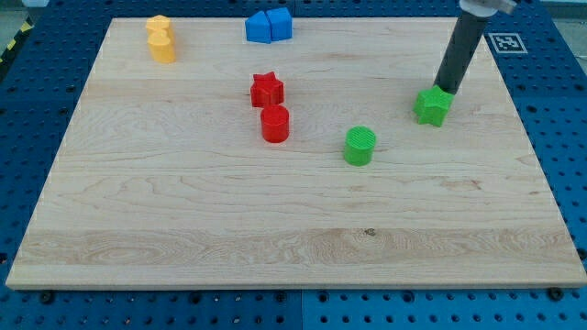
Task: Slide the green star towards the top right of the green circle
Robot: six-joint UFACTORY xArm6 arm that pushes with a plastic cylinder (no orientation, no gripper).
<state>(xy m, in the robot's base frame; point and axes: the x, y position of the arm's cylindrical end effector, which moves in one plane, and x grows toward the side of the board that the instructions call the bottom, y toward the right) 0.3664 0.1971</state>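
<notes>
Rod top cut off by view's upper edge; tip (447,90) at top edge of green star (432,106), touching or just behind, can't tell which. No pincer on rig, so no open/closed state. Star up-right of green circle (359,146), apart. Red star (267,90) and red cylinder (274,124) mid-counter (183,220). Yellow blocks (160,38) top left, blue blocks (268,26) top centre, shapes unclear.
</notes>
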